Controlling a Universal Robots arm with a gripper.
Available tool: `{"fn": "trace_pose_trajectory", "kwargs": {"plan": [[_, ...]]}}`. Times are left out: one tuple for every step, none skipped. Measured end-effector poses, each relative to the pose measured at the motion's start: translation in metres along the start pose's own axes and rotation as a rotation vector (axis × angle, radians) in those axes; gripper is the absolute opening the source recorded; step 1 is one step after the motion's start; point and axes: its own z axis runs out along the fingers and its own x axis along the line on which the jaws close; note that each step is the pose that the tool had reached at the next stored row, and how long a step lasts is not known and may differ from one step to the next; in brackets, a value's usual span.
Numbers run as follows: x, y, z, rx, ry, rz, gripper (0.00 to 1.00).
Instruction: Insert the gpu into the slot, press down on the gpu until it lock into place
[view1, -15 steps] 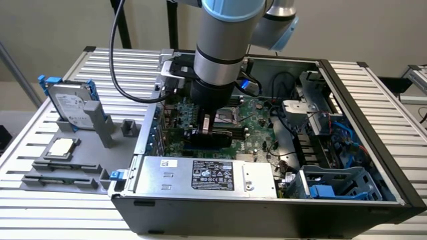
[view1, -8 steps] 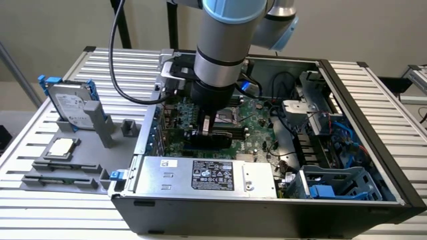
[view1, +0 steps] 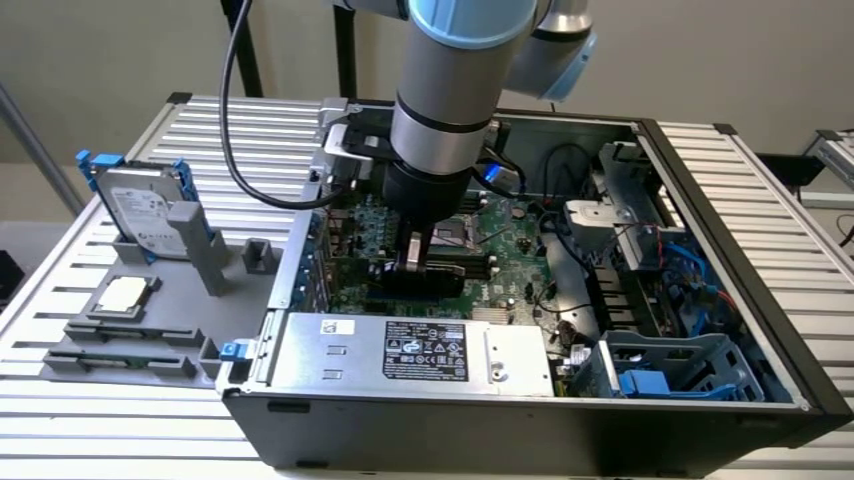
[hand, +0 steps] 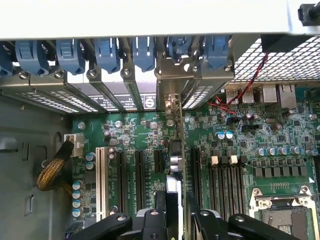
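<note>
The gpu (view1: 427, 283) stands on edge over the green motherboard inside the open computer case, just behind the silver power supply. My gripper (view1: 411, 262) comes straight down onto its top edge and is shut on it. In the wrist view the gpu (hand: 176, 160) appears edge-on as a thin dark strip running from between my gripper (hand: 177, 212) fingers up to its metal bracket (hand: 172, 82) at the case's back panel. The slot is hidden under the card. Black expansion connectors (hand: 140, 172) lie parallel beside it.
A silver labelled power supply (view1: 414, 350) fills the case's front. Memory rows (hand: 225, 180) and the processor socket (hand: 285, 215) lie on the card's other side. Blue bracket clips (hand: 107, 52) line the back panel. A hard drive (view1: 140, 215) and a processor (view1: 123, 295) rest on the grey fixture outside the case.
</note>
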Motion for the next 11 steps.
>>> {"fn": "trace_pose_trajectory", "kwargs": {"plan": [[-0.0001,0.0,-0.0002,-0.0001,0.0004,0.0,0.26],[-0.0003,0.0,-0.0006,-0.0003,0.0008,0.0,0.26],[-0.0003,0.0001,-0.001,-0.0001,0.0003,0.0,0.26],[-0.0004,0.0001,-0.0015,0.0003,-0.0007,0.0,0.26],[-0.0006,0.0002,-0.0025,0.0005,-0.0015,0.0,0.26],[-0.0008,0.0004,-0.0036,0.0009,-0.0024,0.0,0.26],[-0.0009,0.0005,-0.0048,0.0006,-0.0018,0.0,0.26],[-0.0008,0.0006,-0.0053,-0.0001,-0.0009,0.0,0.26],[-0.0008,0.0007,-0.0055,-0.0007,-0.0005,0.0,0.26],[-0.0008,0.0007,-0.0055,-0.0011,-0.0004,0.0,0.26],[-0.0008,0.0007,-0.0055,-0.0014,-0.0003,0.0,0.26]]}}
